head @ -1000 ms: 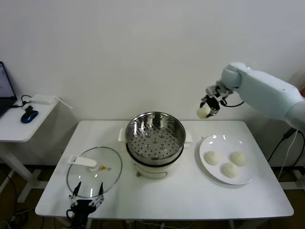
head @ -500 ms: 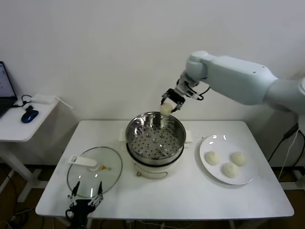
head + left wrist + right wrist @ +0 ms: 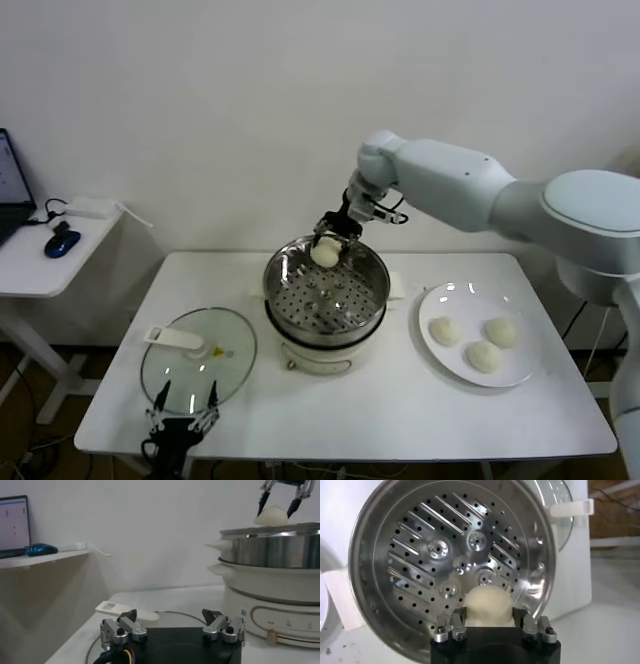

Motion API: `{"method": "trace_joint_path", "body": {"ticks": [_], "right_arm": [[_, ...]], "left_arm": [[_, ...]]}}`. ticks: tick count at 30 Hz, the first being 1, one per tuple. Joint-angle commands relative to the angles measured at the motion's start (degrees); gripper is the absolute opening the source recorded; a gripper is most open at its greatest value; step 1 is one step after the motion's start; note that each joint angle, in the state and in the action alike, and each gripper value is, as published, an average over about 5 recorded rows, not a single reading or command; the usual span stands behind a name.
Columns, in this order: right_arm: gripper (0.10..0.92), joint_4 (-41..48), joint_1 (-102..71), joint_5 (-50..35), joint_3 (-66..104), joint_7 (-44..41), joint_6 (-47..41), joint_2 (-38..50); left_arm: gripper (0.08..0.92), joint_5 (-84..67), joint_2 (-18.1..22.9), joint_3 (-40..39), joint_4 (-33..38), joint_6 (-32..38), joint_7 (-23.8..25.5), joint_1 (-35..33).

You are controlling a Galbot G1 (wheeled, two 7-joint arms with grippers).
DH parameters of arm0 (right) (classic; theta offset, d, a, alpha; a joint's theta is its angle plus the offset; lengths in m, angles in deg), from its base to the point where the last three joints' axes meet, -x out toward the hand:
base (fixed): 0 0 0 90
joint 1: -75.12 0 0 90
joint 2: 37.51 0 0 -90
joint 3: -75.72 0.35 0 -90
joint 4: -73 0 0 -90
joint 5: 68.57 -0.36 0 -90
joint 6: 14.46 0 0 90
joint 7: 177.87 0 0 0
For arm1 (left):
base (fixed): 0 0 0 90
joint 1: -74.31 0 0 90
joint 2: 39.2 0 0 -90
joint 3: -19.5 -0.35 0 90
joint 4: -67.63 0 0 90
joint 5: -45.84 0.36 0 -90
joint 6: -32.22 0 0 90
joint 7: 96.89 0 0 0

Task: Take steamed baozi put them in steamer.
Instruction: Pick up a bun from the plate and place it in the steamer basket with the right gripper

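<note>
1. While the left gripper point(image 3: 181, 420) is parked at the table's point(image 3: 400, 410) near edge by the glass lid point(image 3: 197, 358), its fingers are seen spread open and empty.
2. At centre, the steamer point(image 3: 326, 300) is waiting — its perforated tray is bare.
3. Above the steamer's far rim, one baozi point(image 3: 324, 254) is clamped in the right gripper point(image 3: 327, 243).
4. On the right, three baozi point(image 3: 472, 342) are left on the plate point(image 3: 522, 372).
5. Risk — if released over the rim, the bun could be bounced outside.
</note>
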Motion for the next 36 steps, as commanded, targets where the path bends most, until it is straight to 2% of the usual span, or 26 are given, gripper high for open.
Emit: {"method": "trace_joint_path", "body": {"ticks": [1,15,21,29,36], "right_arm": [[0.624,4.5,-3.1,2.2,-0.2,1.2,4.7,-2.3],[0.628,13.2,-7.1,9.4,5.1,1.5,4.7,-5.3],[0.639,15.2,-7.8,9.5,5.9,1.9,4.7,-6.4],[0.745,14.0,-7.2,8.5,5.9,1.7,4.7,-5.9],[0.777,11.1,-5.8,4.9,4.4,1.4,4.7,-4.7]], "left_arm": [[0.823,0.1,0.1,-0.1,-0.2,0.1,0.0,0.1],[0.823,0.6,0.1,-0.2,-1.1,0.3,0.0,0.5],[0.823,0.6,0.1,-0.2,-1.2,0.4,-0.1,0.6],[0.823,0.7,0.2,-0.3,-1.0,0.3,0.0,0.7],[0.823,0.9,0.3,-0.4,-0.8,0.2,0.0,0.5]]}}
